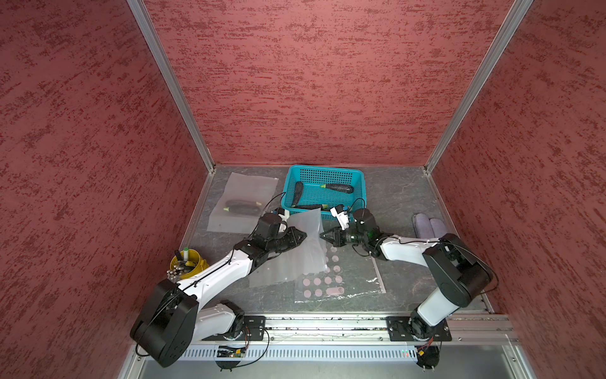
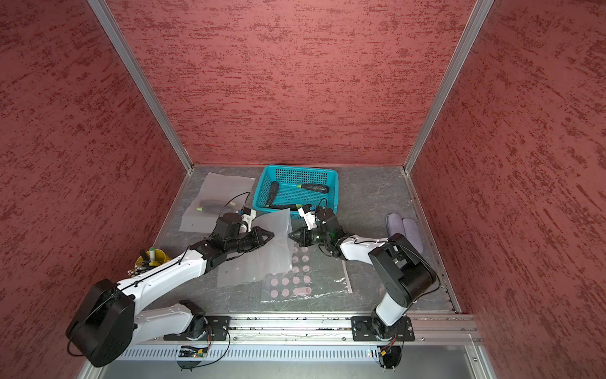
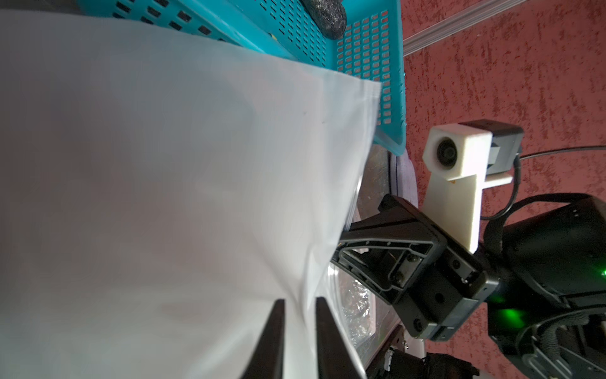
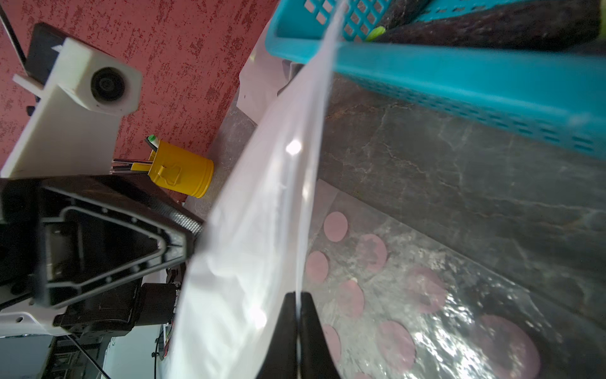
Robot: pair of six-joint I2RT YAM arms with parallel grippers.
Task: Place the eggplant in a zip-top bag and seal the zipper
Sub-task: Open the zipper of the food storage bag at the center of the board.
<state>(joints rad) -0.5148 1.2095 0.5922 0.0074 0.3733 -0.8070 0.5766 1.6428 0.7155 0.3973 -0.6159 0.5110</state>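
In a top view the bag (image 1: 305, 259) hangs between the left gripper (image 1: 304, 234) and right gripper (image 1: 322, 236). An eggplant (image 1: 339, 187) lies in the basket (image 1: 328, 168) beyond both.

Left wrist: jaws parted, film loose between them.

Right wrist: jaws pinch the bag's edge — a one-sided hold may let the mouth sag shut.

No legible writing.

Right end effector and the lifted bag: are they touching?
Touching. The right wrist view shows the right end effector shut on the edge of the lifted bag, with the film running between its fingertips.
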